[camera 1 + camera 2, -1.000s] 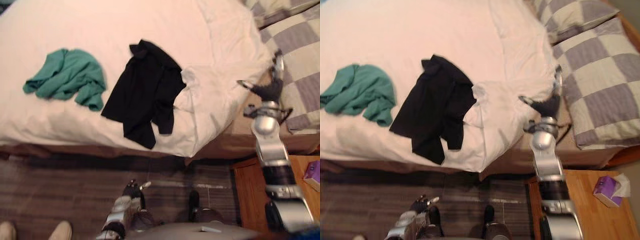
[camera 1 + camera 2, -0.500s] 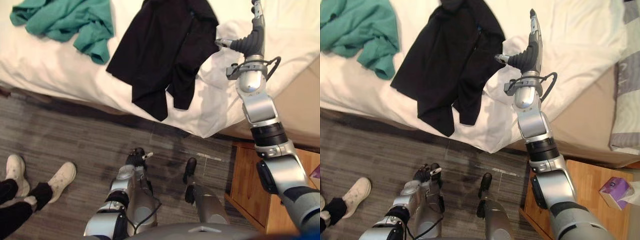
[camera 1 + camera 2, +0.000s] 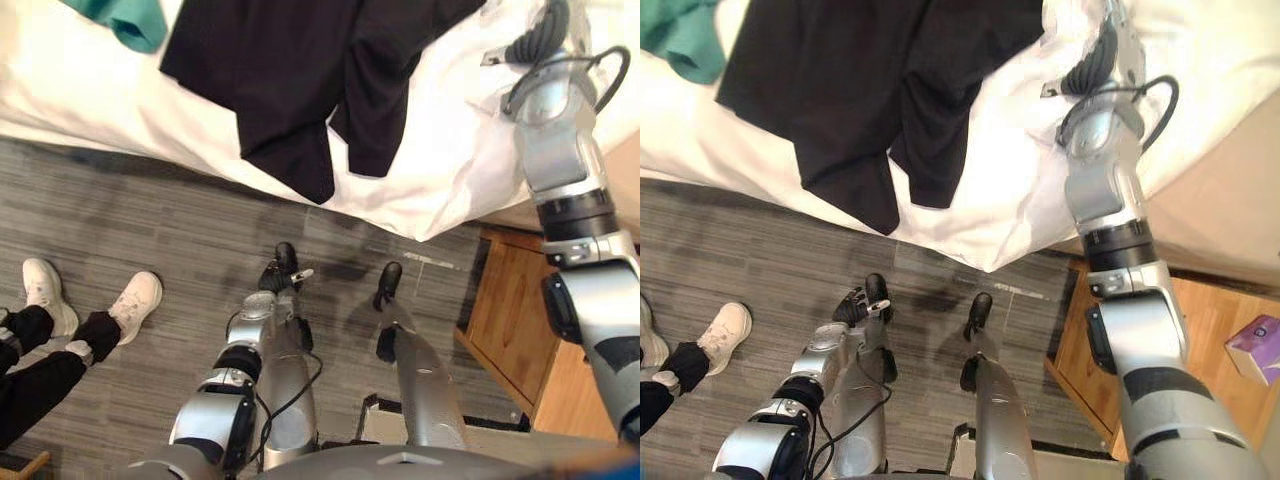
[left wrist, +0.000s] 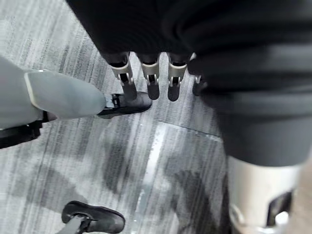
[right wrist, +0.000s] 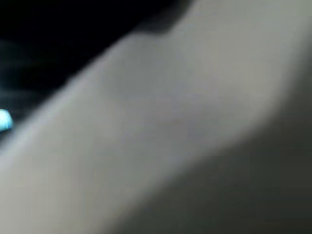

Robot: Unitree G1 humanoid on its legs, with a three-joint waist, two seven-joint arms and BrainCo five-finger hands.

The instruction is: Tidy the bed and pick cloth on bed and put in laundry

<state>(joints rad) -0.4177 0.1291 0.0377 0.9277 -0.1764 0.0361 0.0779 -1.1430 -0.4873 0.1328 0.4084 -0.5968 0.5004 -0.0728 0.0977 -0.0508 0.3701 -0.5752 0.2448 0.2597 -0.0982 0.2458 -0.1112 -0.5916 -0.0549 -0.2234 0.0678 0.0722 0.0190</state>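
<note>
**Right hand over the bed beside the black cloth, left hand hanging free**

The black cloth (image 3: pixel 300 70) lies spread at the near edge of the bed (image 3: pixel 450 150), with its lower flaps draped over the white cover towards the floor (image 3: pixel 150 230). The right hand (image 3: pixel 1092 62) moves over the white cover just beside the cloth, on its right. Its fingers (image 3: pixel 1120 30) run straight up past the top of the view, holding nothing. The thumb points towards the cloth, with a strip of white cover between them. The green cloth (image 3: pixel 130 20) lies further back on the bed, left of the black one and well apart from both hands. The left hand (image 3: pixel 277 270) hangs low over the floor, its fingers (image 4: pixel 148 78) relaxed and empty. A person's white shoes (image 3: pixel 135 300) stand on the floor at the left.
</note>
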